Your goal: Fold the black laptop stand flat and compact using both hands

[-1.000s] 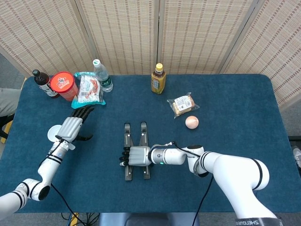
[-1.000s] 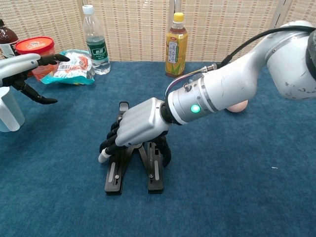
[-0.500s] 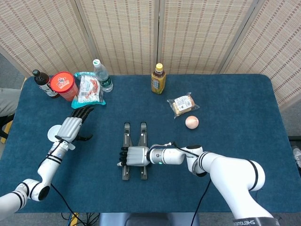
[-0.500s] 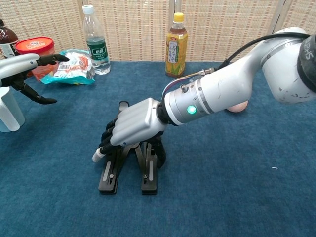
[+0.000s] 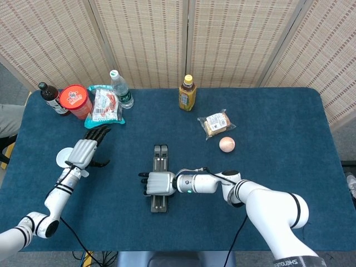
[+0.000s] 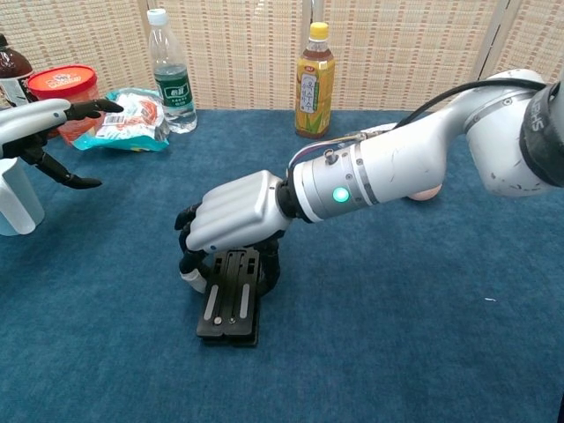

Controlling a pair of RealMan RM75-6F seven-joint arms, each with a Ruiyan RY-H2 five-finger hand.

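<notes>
Black laptop stand (image 5: 160, 179) lay flat on the bench, middle hidden beneath the right robot hand (image 5: 158, 183), grasped around both rails. Left robot hand (image 5: 84, 151) hovered released, far off.

Bench (image 5: 289, 122): covered in a dark blue cloth, backed by woven screens.
Laptop stand (image 5: 159, 178): black, lying flat near the middle-front, its two bars side by side and touching.
Back left corner: dark bottle (image 5: 51, 98), red-lidded tub (image 5: 75, 100), snack packet (image 5: 104, 105), clear water bottle (image 5: 120, 89), all standing close together.
Back middle: yellow-capped tea bottle (image 5: 187, 93), upright.
Right of middle: wrapped bread (image 5: 216, 124), with a pale round egg-like thing (image 5: 226, 144) just in front of it.
Left edge: white cup (image 5: 65, 158).
</notes>
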